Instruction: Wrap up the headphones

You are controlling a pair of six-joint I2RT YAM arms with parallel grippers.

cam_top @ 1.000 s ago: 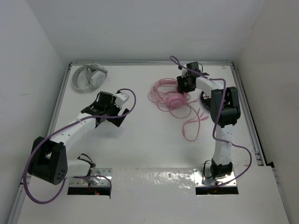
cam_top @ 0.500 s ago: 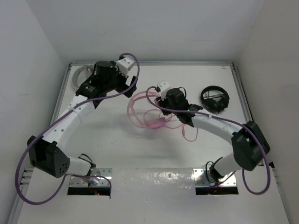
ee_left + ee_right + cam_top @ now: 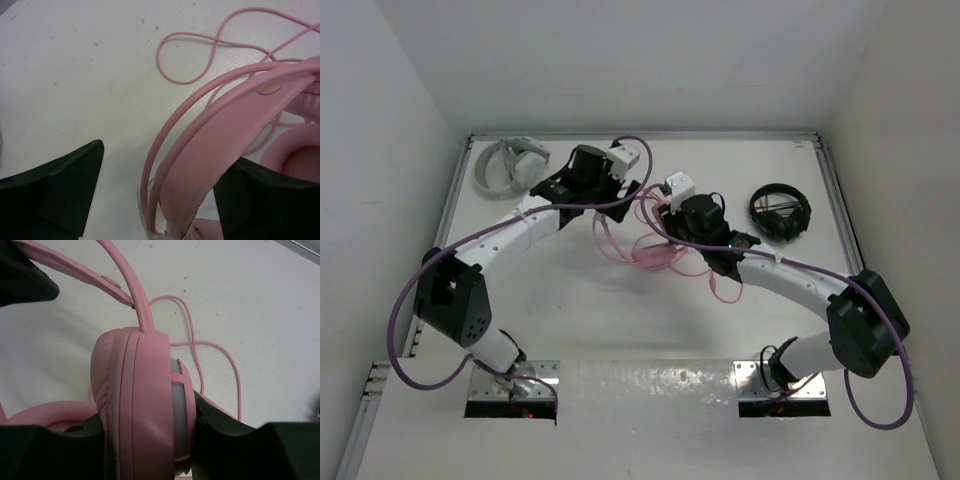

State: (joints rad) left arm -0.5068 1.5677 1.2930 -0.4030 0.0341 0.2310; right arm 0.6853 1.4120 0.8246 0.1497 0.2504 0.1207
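Note:
The pink headphones (image 3: pixel 648 250) are held up over mid-table with their thin cable (image 3: pixel 724 284) trailing to the right. My right gripper (image 3: pixel 150 415) is shut on one padded earcup (image 3: pixel 132 395), squeezing it from both sides. My left gripper (image 3: pixel 167 155) is open and straddles the pink headband (image 3: pixel 240 115). The band rests against the right finger (image 3: pixel 270 200), with a wide gap to the left finger (image 3: pixel 50 200). From above, the left gripper (image 3: pixel 625 195) and the right gripper (image 3: pixel 670 220) stand close together over the headphones. Cable loops (image 3: pixel 190 80) lie on the table beyond the band.
Grey-white headphones (image 3: pixel 510 165) sit in the back left corner. Black headphones (image 3: pixel 780 212) sit at the back right. A raised rim (image 3: pixel 460 200) borders the white table at the left, back and right. The left arm's purple hose (image 3: pixel 620 150) arcs above its wrist.
My right gripper closed on the earcup and lifted the headphones off the table. My left arm swung across to the headband, and its jaws have narrowed a little.

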